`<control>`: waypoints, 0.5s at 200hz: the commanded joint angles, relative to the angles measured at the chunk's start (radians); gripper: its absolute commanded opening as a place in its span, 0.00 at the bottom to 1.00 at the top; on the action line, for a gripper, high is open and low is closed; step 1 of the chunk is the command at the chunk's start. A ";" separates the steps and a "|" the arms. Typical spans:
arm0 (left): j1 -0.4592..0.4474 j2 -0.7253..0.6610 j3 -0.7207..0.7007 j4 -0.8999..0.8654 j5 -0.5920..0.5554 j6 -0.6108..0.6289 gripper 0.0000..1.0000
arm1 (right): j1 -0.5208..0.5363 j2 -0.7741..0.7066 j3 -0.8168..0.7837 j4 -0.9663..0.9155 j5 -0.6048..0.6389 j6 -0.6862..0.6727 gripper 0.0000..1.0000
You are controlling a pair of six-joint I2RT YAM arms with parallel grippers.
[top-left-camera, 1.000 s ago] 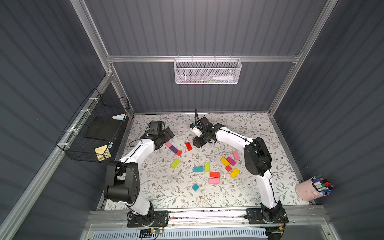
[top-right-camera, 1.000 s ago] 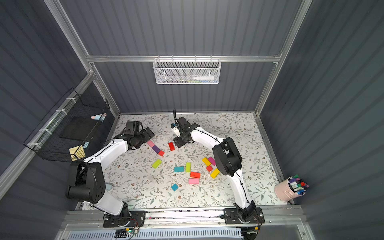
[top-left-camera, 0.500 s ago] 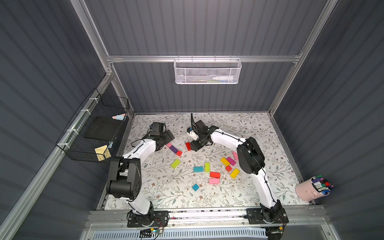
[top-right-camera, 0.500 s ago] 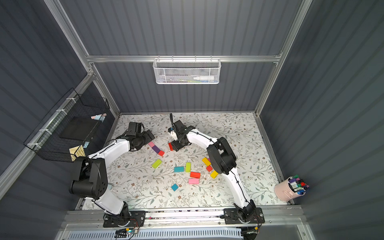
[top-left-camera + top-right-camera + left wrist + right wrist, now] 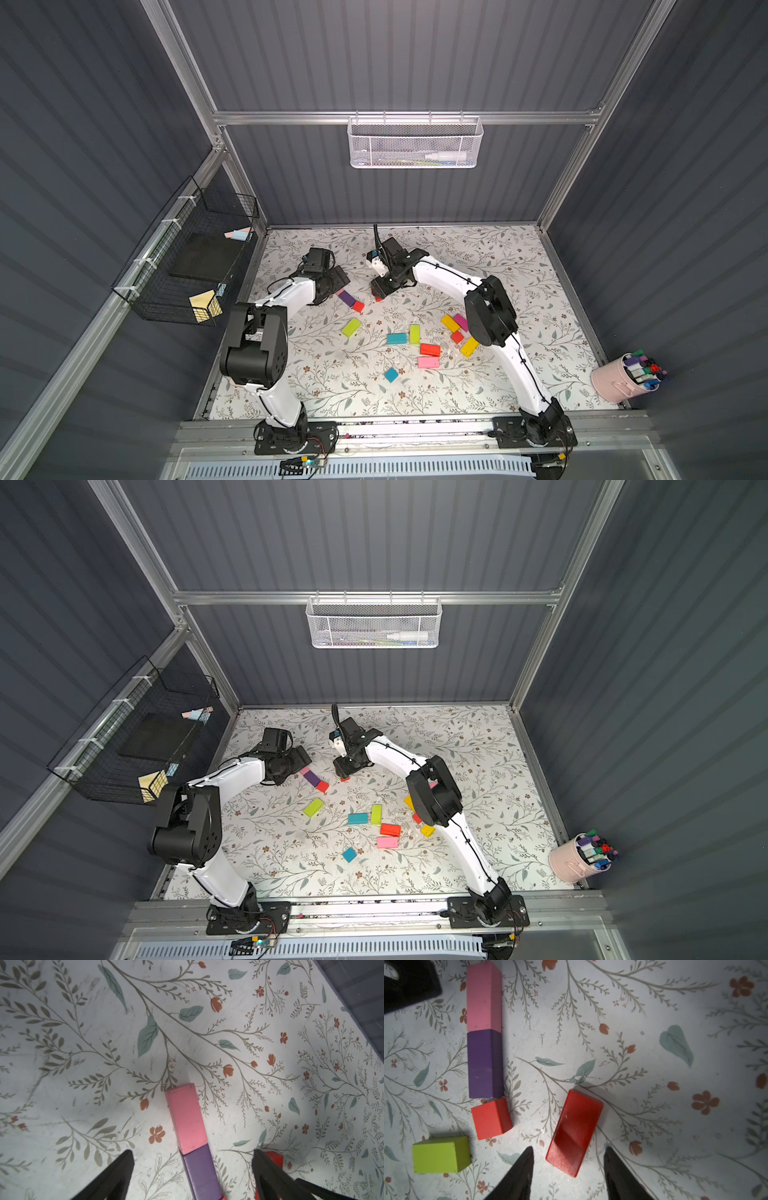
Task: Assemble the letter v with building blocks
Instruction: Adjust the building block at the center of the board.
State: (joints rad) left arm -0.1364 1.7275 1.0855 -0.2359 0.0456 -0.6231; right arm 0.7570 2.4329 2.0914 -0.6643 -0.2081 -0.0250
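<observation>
left pincer (image 5: 192, 1152) spread wide, nothing in it, low over the table (image 5: 478, 257). its fingers sit either side of the joint where pink block (image 5: 186, 1115) meets purple block (image 5: 200, 1174), clear of both. those two lie flat, end to end and touching, in one straight diagonal line at the far part of the table on the left arm's side. small red block (image 5: 491, 1119) sits at the purple end, twisted a bit off the line, touching or just short of it, can't tell. right pincer (image 5: 569, 1148) part open, straddling one end of long red block (image 5: 574, 1132), with a gap showing on both sides, so no grip. that block lies flat, angled toward the line, near the small red one but apart. lime block (image 5: 440, 1154) lies just past the small red one, also apart. remaining blocks (image 5: 429, 349) are scattered flat mid-table toward the right arm: teal, lime, red, pink, yellow, magenta.
</observation>
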 commanded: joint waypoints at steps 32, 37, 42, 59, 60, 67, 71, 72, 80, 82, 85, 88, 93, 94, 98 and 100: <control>-0.005 -0.070 -0.018 -0.006 0.013 -0.019 0.92 | 0.018 0.045 0.059 -0.091 0.079 0.092 0.54; -0.005 -0.073 -0.017 -0.008 0.013 -0.021 0.92 | 0.020 0.051 0.068 -0.095 0.079 0.099 0.53; -0.005 -0.076 -0.016 -0.008 0.013 -0.021 0.92 | 0.023 0.058 0.077 -0.101 0.080 0.103 0.53; -0.005 -0.084 -0.017 -0.006 0.012 -0.022 0.92 | 0.036 0.084 0.113 -0.118 0.083 0.117 0.53; -0.005 -0.085 -0.018 -0.006 0.012 -0.022 0.92 | 0.037 0.085 0.115 -0.119 0.083 0.118 0.53; -0.005 -0.087 -0.020 -0.005 0.012 -0.022 0.92 | 0.042 0.098 0.133 -0.130 0.086 0.122 0.53; -0.005 -0.089 -0.020 -0.004 0.011 -0.022 0.92 | 0.045 0.106 0.145 -0.138 0.089 0.125 0.53; -0.005 -0.089 -0.021 -0.004 0.011 -0.022 0.92 | 0.045 0.108 0.147 -0.140 0.091 0.126 0.53; -0.005 -0.092 -0.025 -0.001 0.012 -0.021 0.92 | 0.048 0.125 0.169 -0.152 0.099 0.132 0.51; -0.005 -0.092 -0.025 0.000 0.011 -0.022 0.92 | 0.049 0.132 0.172 -0.158 0.100 0.135 0.50; -0.005 -0.092 -0.028 0.001 0.011 -0.022 0.92 | 0.048 0.137 0.180 -0.162 0.105 0.140 0.49; -0.005 -0.094 -0.028 0.002 0.011 -0.022 0.92 | 0.048 0.144 0.188 -0.168 0.110 0.147 0.48; -0.005 -0.095 -0.031 0.004 0.013 -0.023 0.92 | 0.048 0.155 0.202 -0.179 0.121 0.155 0.44; -0.005 -0.095 -0.032 0.006 0.014 -0.024 0.92 | 0.048 0.157 0.205 -0.181 0.121 0.156 0.43; -0.005 -0.098 -0.034 0.006 0.014 -0.024 0.92 | 0.047 0.166 0.218 -0.190 0.126 0.162 0.40; -0.005 -0.097 -0.035 0.006 0.015 -0.025 0.92 | 0.047 0.170 0.225 -0.194 0.127 0.167 0.38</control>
State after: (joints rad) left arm -0.1364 1.6791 1.0771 -0.2344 0.0559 -0.6350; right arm 0.7971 2.5504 2.2570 -0.7700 -0.1211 0.0834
